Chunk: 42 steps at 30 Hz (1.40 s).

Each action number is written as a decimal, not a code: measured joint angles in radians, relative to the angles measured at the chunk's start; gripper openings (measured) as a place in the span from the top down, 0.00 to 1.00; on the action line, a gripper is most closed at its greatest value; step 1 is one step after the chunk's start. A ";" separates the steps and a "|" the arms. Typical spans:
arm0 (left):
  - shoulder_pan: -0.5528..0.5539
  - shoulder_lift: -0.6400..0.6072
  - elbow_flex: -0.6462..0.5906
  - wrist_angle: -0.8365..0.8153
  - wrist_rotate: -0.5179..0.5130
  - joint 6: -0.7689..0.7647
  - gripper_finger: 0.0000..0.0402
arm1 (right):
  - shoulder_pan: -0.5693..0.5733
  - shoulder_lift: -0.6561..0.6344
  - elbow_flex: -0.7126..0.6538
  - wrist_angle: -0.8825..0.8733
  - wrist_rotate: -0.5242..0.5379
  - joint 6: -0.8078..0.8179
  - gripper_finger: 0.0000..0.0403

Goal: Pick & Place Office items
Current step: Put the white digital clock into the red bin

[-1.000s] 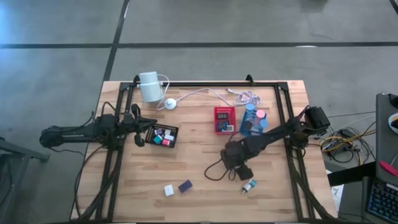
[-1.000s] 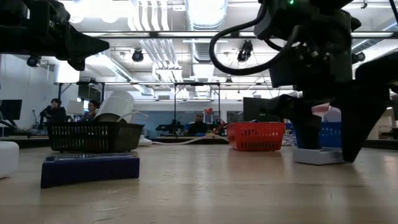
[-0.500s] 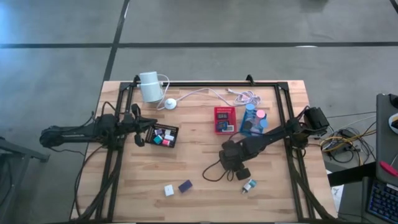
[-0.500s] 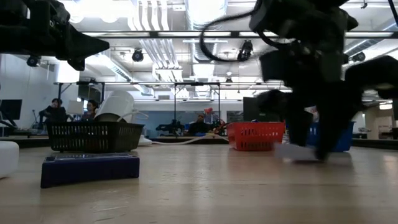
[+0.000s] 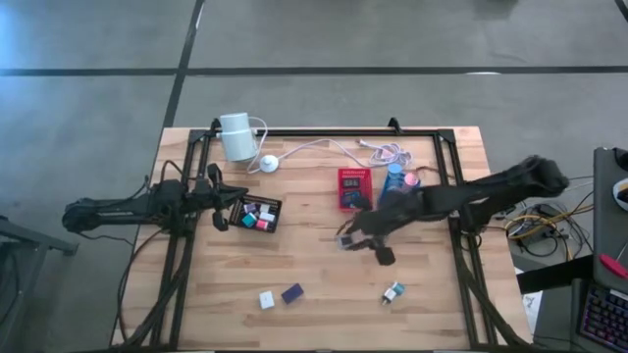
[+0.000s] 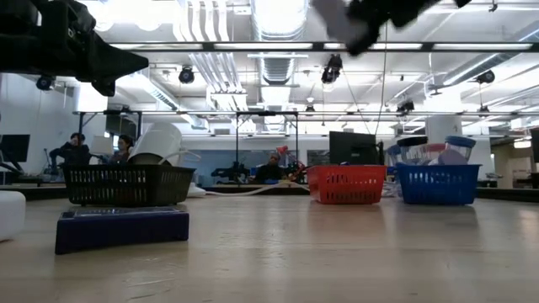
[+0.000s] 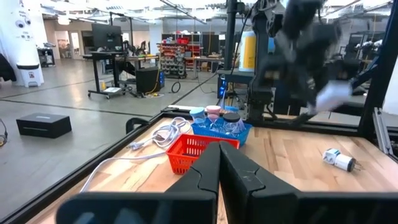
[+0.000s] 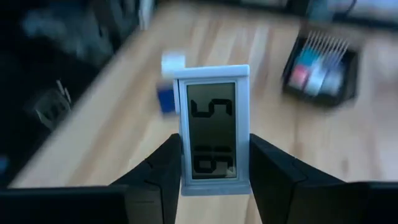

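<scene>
My right gripper [image 5: 351, 241] is raised above the middle of the table, shut on a small white digital clock [image 8: 211, 130], one of the office items. In the low view the clock [image 6: 333, 13] shows blurred at the top edge. A white and teal plug [image 5: 392, 292], a white piece [image 5: 266, 299] and a dark blue piece [image 5: 291, 293] lie flat on the table near its front edge. More small pieces lie in the black tray [image 5: 276, 204]. My left gripper [image 5: 218, 202] is shut, level, at the table's left beside that tray. My right gripper pinches the clock's two long side edges [image 8: 184, 163], near its lower end, between its two fingers [image 8: 163, 168]. The fingers slant down toward the table's left. The clock is lifted clear of the table, its display facing the wrist camera.
A red tray [image 5: 354, 175] and a blue tray [image 5: 385, 204] holding several round cups stand just beyond my right gripper. A white cylinder [image 5: 235, 135] with its puck [image 5: 268, 164] and cable [image 5: 324, 145] lies at the far edge. Bare wood lies between the trays and the front pieces.
My right gripper stood pointing down astride the white clock on the table, shut on it, then rose with it and went a little toward the far left, tipping up to a slant. The clock is now lifted clear of the table.
</scene>
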 joint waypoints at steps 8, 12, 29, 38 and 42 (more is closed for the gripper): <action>0.000 0.001 0.000 -0.001 0.000 0.000 0.97 | -0.038 -0.339 -0.186 0.286 -0.025 0.033 0.66; 0.000 0.001 0.000 -0.001 0.000 -0.022 0.97 | -0.050 -0.487 -0.280 0.307 -0.004 0.085 0.66; 0.001 0.003 0.000 -0.001 0.000 -0.038 0.97 | -0.059 -0.927 -0.735 0.596 0.104 0.044 0.66; 0.001 0.003 0.000 -0.001 -0.002 -0.014 0.97 | -0.059 -1.021 -0.810 0.618 0.160 0.001 0.66; 0.001 0.006 0.000 -0.001 -0.002 -0.042 0.97 | -0.058 -1.051 -0.825 0.618 0.155 -0.007 0.66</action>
